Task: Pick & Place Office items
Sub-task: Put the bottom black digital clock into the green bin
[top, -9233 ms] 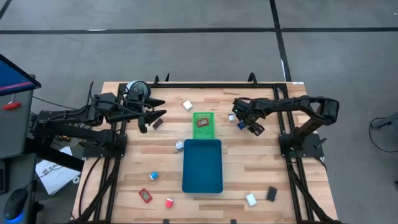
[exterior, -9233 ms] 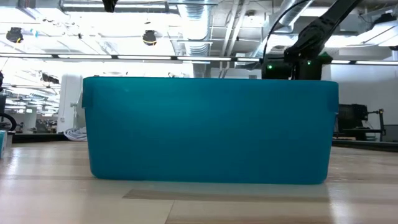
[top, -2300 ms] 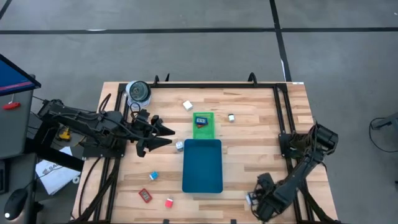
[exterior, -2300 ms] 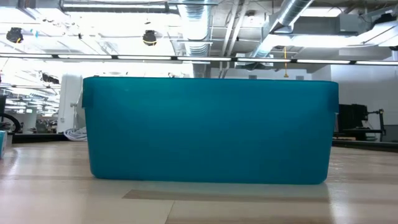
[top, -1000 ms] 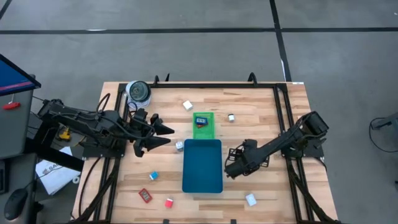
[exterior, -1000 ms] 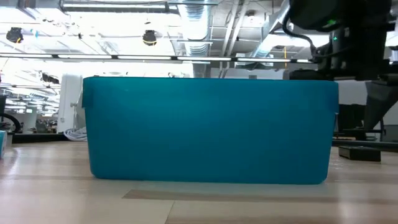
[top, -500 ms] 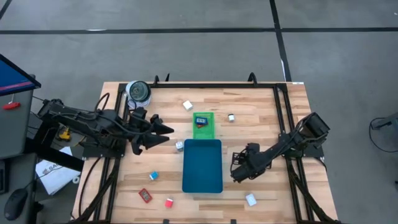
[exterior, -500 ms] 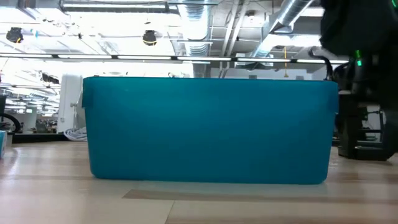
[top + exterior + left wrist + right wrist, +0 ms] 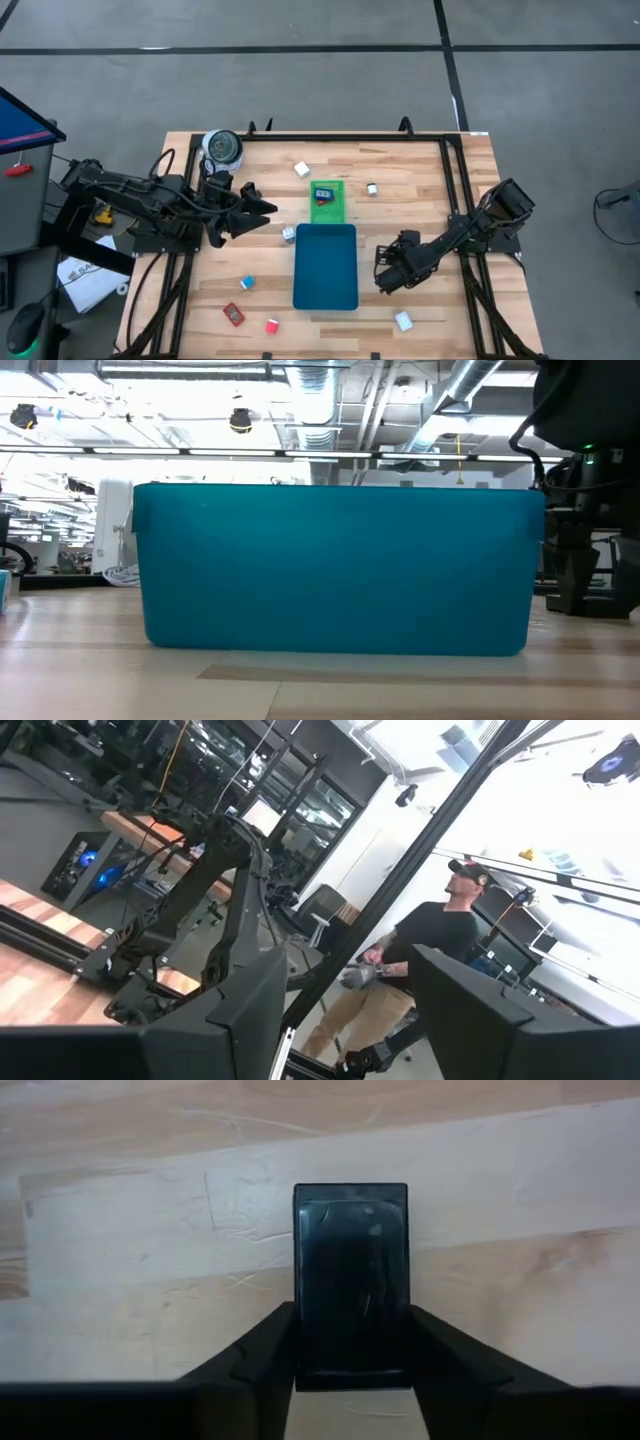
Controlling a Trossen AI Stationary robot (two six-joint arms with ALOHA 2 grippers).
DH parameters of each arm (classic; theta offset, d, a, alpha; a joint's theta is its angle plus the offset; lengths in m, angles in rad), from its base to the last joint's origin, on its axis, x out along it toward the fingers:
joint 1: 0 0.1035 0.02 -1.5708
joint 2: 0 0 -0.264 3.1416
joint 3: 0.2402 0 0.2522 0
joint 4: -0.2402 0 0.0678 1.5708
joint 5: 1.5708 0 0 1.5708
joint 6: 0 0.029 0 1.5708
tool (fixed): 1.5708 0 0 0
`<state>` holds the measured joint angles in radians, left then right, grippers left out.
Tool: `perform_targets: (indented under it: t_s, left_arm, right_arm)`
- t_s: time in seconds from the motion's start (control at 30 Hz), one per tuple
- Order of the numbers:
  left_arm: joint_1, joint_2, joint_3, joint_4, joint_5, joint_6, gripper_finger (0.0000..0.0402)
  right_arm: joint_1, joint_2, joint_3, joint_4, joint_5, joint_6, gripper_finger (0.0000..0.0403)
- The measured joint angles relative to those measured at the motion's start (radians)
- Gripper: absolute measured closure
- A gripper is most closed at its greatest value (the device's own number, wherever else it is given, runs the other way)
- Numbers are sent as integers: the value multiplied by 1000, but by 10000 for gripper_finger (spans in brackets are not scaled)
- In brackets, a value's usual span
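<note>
Your two arms are matte black, built of jointed tubular links with black cables looped along them. The left gripper (image 9: 262,212) ends in two dark, wedge-shaped fingers (image 9: 235,1010) with flat angular faces. The right gripper (image 9: 385,276) carries two black fingers (image 9: 265,1355) with sloped shoulders and smooth inner pads. A small green indicator light (image 9: 589,448) glows on the right arm's housing above those fingers.

A pale wooden tabletop (image 9: 420,180) carries a teal tray (image 9: 325,266), a green tray (image 9: 326,202) just behind it, a round white container at the back left, and small scattered office items (image 9: 248,283).
</note>
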<state>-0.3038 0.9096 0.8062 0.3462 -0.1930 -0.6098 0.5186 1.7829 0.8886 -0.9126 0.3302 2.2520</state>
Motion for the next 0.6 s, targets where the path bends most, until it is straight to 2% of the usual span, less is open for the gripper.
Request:
perform_targets:
  t_s: [0.03,0.17,0.3,0.5,0.6]
  left_arm:
    - [0,0,0,0,0,1,199]
    - [0,0,0,-16,0,11,203]
    - [3,0,0,-50,0,48,203]
    - [38,0,0,-163,-4,79,203]
    - [67,0,0,-223,-20,109,203]
  right_arm:
    - [0,1,3,-3,3,-1,260]
    - [0,8,52,-41,24,-45,261]
    - [4,-27,146,-109,151,-188,261]
    - [-5,-173,243,-140,311,-516,256]
    - [-50,-259,245,-119,324,-742,256]
